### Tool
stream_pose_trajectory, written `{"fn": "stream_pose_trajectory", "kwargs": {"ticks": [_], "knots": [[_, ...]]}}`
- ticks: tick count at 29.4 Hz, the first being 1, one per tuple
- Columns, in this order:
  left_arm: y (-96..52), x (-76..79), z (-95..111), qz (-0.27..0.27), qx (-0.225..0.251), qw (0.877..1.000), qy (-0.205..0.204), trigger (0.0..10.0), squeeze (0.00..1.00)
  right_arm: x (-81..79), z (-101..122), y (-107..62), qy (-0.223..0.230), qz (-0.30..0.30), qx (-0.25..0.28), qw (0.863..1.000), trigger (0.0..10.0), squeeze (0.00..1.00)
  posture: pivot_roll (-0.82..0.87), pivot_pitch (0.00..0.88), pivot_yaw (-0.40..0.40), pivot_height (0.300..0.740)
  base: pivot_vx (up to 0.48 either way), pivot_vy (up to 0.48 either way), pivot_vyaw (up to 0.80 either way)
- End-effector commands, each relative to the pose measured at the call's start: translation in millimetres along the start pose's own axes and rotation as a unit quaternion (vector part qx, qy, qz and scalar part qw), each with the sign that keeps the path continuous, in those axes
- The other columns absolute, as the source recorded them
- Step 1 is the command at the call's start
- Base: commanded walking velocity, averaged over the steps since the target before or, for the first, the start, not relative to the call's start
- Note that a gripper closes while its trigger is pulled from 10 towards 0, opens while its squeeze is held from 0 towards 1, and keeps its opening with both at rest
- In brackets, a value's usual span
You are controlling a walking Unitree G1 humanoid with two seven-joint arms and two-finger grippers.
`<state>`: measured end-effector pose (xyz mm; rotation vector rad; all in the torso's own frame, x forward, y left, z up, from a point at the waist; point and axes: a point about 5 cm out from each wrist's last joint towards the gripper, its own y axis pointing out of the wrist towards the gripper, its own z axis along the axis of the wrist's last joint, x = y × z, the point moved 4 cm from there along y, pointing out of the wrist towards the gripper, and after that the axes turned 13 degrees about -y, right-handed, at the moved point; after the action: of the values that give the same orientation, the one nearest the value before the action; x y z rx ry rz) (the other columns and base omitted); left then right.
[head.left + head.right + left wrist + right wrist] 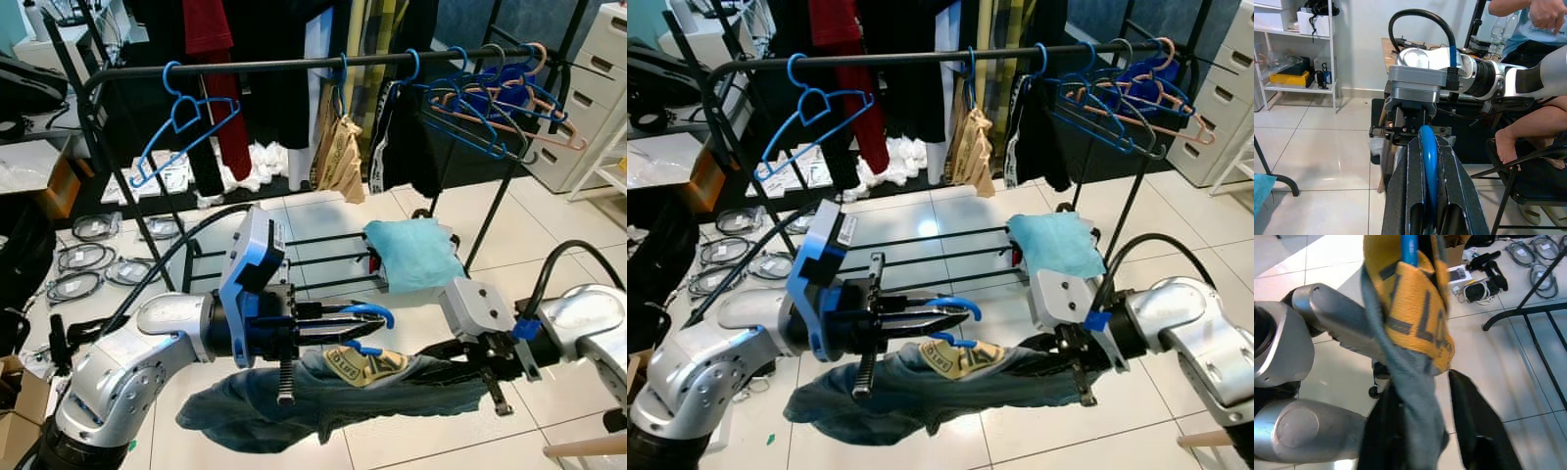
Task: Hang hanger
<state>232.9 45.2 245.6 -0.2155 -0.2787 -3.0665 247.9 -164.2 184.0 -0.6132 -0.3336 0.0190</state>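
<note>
Now the left end effector point(358, 318), clenched on the hanger point(367, 313), should lift its hook to the rail point(294, 65); the right end effector point(480, 367) is open around the jeans point(294, 401).

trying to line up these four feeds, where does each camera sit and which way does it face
Left eye: on the head, facing the clothes rack; both arms show.
Right eye: same scene.
Left wrist: along the left gripper, shut on the blue hanger, toward the right arm.
Right wrist: along the right gripper, at the jeans.
Shared: hanger and jeans.
</note>
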Motion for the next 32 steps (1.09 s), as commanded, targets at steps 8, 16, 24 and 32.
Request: {"fn": "stream_pose_trajectory", "kwargs": {"ticks": [8, 16, 24, 32], "knots": [[-18.1, -8.1, 10, 0.018, -0.014, 0.999, 0.024, 0.4, 0.0, 8.4, 7, -12.0, 0.007, -0.053, 0.03, 0.998, 10.0, 1.0, -0.06, 0.083, 0.051, 0.74, 0.0, 0.0, 0.0], [-42.4, -25.5, 26, 0.063, -0.023, 0.996, 0.061, 0.4, 0.0, 11.0, 6, -42.3, 0.039, -0.12, 0.052, 0.991, 10.0, 1.0, -0.07, 0.081, 0.052, 0.74, 0.0, 0.0, 0.0], [-53.8, -22.2, 52, 0.055, 0.013, 0.995, 0.079, 0.9, 0.0, -1.9, 17, -61.6, 0.094, -0.155, 0.154, 0.971, 10.0, 0.55, -0.08, 0.084, 0.054, 0.74, 0.0, 0.0, 0.0], [-59.7, -5.7, 73, -0.01, 0.057, 0.996, 0.069, 6.1, 0.0, 8.4, 26, -81.3, 0.09, -0.209, 0.222, 0.948, 10.0, 0.0, -0.07, 0.086, 0.061, 0.74, 0.0, 0.0, 0.0]]}}
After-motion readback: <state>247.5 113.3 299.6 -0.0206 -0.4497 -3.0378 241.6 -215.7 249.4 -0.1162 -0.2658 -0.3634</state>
